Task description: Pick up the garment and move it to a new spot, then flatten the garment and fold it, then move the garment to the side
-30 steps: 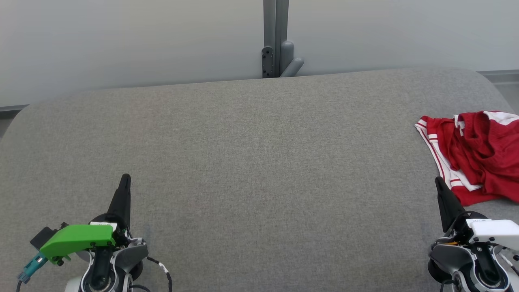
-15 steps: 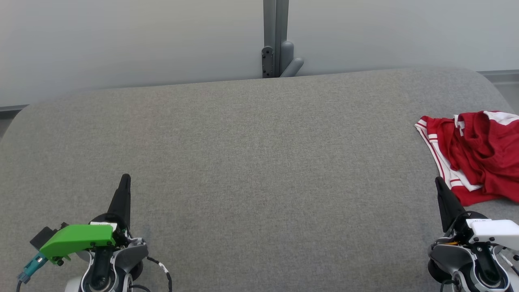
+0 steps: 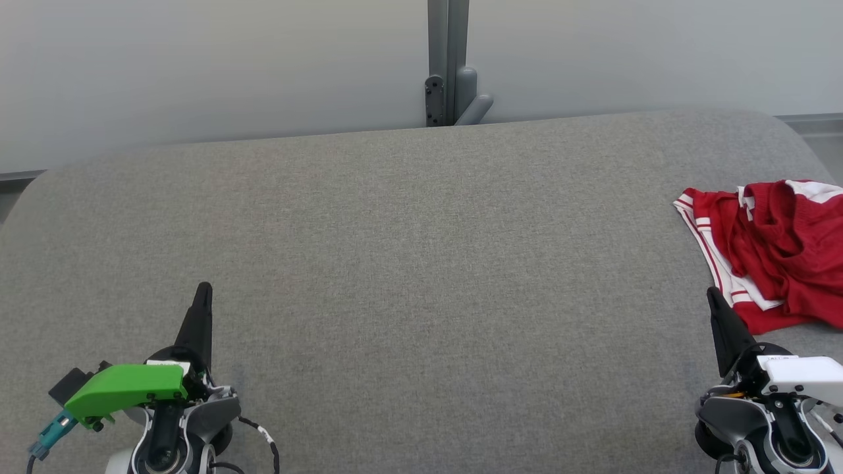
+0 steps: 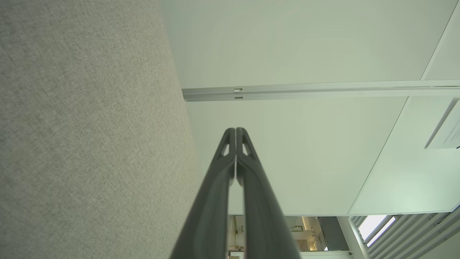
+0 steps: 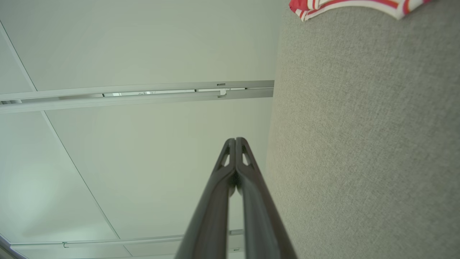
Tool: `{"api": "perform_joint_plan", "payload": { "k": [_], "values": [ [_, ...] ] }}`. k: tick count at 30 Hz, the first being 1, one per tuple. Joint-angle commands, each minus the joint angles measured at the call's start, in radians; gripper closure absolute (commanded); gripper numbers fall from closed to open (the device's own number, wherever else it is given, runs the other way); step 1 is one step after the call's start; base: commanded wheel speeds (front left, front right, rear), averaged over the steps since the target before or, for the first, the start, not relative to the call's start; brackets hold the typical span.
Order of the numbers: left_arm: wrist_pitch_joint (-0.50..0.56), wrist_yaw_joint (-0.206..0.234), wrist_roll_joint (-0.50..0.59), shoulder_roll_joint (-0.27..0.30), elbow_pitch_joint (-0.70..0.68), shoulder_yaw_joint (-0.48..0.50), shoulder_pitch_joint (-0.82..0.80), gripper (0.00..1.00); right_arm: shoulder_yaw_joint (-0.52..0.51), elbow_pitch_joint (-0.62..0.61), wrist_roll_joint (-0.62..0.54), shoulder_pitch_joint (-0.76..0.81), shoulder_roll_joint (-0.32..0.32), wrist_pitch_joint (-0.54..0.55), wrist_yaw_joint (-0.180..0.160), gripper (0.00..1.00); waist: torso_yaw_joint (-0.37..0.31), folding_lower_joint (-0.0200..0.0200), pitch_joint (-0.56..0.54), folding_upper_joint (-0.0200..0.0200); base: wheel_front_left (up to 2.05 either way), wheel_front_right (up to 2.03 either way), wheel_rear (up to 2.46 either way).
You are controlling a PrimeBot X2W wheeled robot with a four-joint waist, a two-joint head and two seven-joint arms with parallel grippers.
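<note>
A crumpled red garment (image 3: 770, 253) with white stripes lies at the far right of the grey table (image 3: 421, 276), running off the head view's right edge. Its striped hem (image 5: 359, 5) peeks in at the top of the right wrist view. My right gripper (image 3: 711, 294) sits just below the garment's near corner, shut, holding nothing; its fingers (image 5: 235, 142) press together. At the lower left my left gripper (image 3: 203, 288) rests over bare cloth, far from the garment, its fingers (image 4: 235, 131) also shut and empty.
The table has rounded corners and a grey fabric top. A pale wall with a grey vertical post and bracket (image 3: 449, 66) stands behind its far edge. A green cover (image 3: 125, 388) caps the left wrist.
</note>
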Motion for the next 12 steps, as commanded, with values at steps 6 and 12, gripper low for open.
{"api": "perform_joint_plan", "payload": {
  "k": [6,12],
  "values": [
    [0.001,-0.005,-0.003,0.001,-0.001,0.003,-0.012,1.00,-0.003,0.002,0.000,-0.010,-0.002,0.004,0.000,1.00,0.000,0.0000,0.000,0.0000,0.00,0.00,0.00],
    [0.001,-0.005,-0.003,0.001,-0.001,0.003,-0.012,1.00,-0.002,0.002,0.000,-0.010,-0.002,0.004,0.000,1.00,0.000,0.0000,0.000,0.0000,0.00,0.00,0.00]
  ]
}}
